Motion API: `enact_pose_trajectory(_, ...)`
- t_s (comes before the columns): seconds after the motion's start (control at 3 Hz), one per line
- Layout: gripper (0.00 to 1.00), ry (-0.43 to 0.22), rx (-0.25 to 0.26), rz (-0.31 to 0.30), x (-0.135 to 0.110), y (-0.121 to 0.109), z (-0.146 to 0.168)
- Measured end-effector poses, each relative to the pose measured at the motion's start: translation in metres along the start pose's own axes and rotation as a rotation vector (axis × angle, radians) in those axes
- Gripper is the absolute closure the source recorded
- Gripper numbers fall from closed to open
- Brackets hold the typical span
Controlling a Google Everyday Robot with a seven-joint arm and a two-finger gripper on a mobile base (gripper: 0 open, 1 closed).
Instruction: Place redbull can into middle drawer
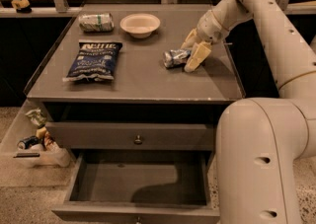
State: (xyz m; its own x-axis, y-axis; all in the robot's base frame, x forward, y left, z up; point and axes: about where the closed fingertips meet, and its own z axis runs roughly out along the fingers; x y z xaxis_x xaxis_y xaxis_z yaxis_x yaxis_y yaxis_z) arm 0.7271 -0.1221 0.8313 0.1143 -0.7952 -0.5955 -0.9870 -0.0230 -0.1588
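Note:
The redbull can [173, 58] lies on its side on the grey cabinet top [133, 82], right of centre. My gripper [187, 57] is down at the can's right end, closed on it, with one cream finger behind the can and the other finger [196, 58] in front of it. The can rests on the top and is not lifted. Below, the middle drawer [123, 182] is pulled out, its plain grey floor bare. The drawer above it [138, 135] is closed.
A silver can with green stripes [96, 21] and a white bowl [140, 24] stand at the back of the top. A blue snack bag [94, 60] lies at the left. A bin of small items [34, 144] sits on the floor left. My white arm and base [261, 159] fill the right.

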Motion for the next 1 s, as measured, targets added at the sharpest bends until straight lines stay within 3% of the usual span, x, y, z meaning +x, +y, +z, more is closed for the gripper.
enact_pose_trajectory(0.33,1.0,0.0,0.0,0.0,-0.002,0.0,-0.002)
enact_pose_trajectory(0.67,1.0,0.073,0.041,-0.038,-0.036,-0.005,-0.028)
enact_pose_trajectory(1.0,1.0,0.16,0.115,-0.072,-0.076,-0.001,-0.075)
